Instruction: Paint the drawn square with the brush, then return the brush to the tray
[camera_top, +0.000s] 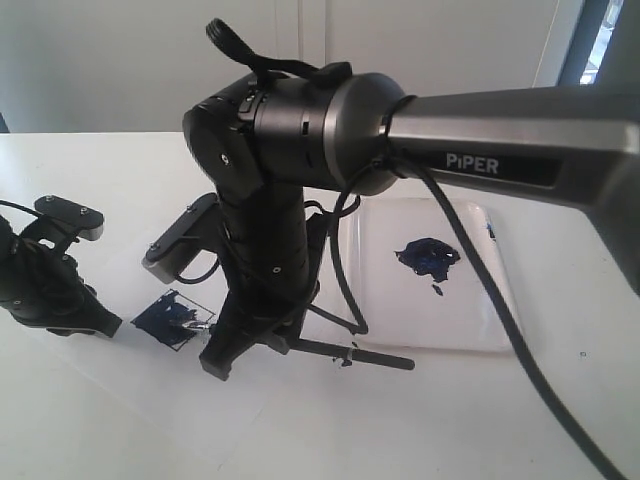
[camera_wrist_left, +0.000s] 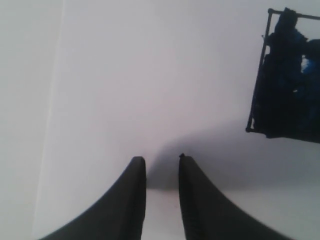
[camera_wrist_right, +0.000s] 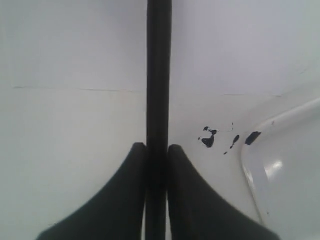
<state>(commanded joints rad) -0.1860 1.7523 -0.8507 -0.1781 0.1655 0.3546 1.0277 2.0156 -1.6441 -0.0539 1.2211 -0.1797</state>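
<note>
Pinching the brush (camera_wrist_right: 159, 75) by its handle with the right gripper (camera_wrist_right: 156, 146), just beside the tray (camera_wrist_right: 280, 165) corner. Holding the left gripper (camera_wrist_left: 160, 158) slightly spread and empty, near the blue-smeared drawn square (camera_wrist_left: 287, 75).

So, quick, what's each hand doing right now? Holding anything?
The left hand is open, holding nothing.
The right hand is closed on the brush.

Right claw (camera_wrist_right: 157, 147) angled downward, clamped on the brush (camera_wrist_right: 159, 60); left claw (camera_wrist_left: 162, 159) low, jaws slightly apart.
</note>
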